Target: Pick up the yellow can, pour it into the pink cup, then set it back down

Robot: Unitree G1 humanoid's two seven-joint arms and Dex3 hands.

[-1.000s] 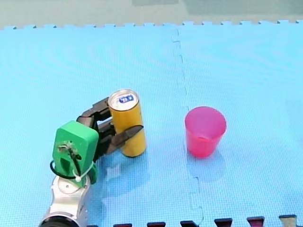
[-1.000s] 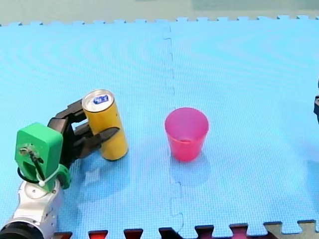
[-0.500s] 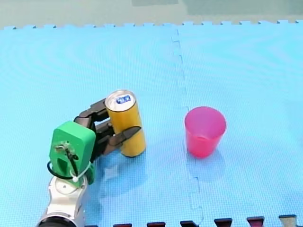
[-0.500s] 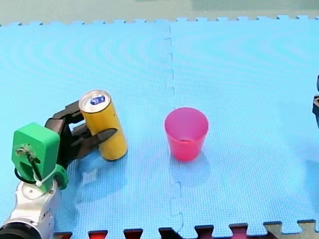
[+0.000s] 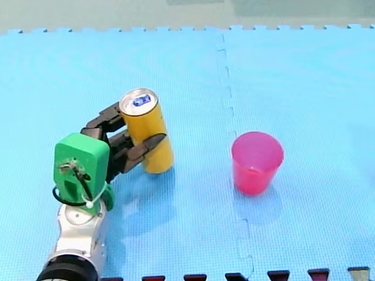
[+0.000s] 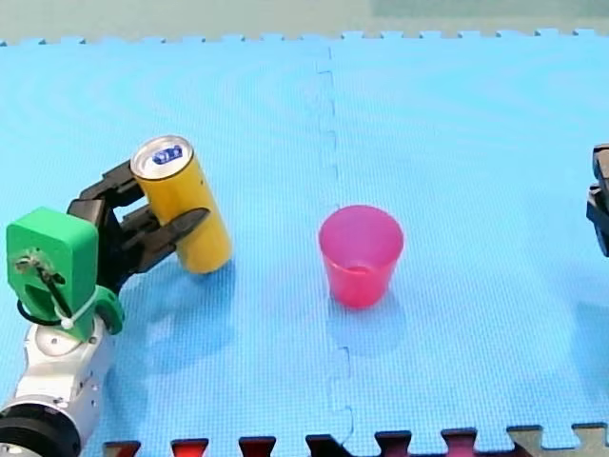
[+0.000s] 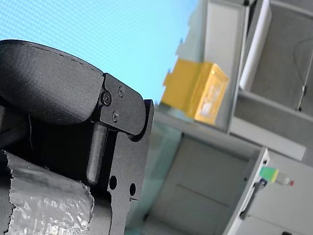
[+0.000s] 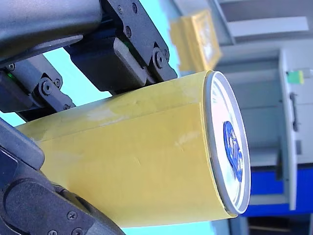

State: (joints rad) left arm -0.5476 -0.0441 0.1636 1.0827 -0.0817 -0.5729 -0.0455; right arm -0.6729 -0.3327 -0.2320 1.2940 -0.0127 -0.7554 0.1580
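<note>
The yellow can (image 5: 146,132) with a silver top is tilted, its top leaning away from the pink cup (image 5: 256,163). My left hand (image 5: 128,137) is shut on it, one finger across the front and the others behind. The can's base looks just off the blue mat. The second wrist view shows the can (image 8: 146,156) lying across the picture, with black fingers (image 8: 122,54) clamped on its side. The cup stands upright on the mat, well to the can's right. My right hand (image 6: 599,195) is at the mat's far right edge.
The blue foam mat (image 5: 193,76) has a puzzle seam (image 5: 225,76) running from the far edge toward me, passing just left of the cup. Its toothed front edge (image 5: 234,275) is near. Beyond the mat, a yellow box (image 7: 198,90) sits on grey shelving.
My left hand has carried the can to the left and away from me, farther from the cup, with the top tilting more to the left. The cup has stayed put.
</note>
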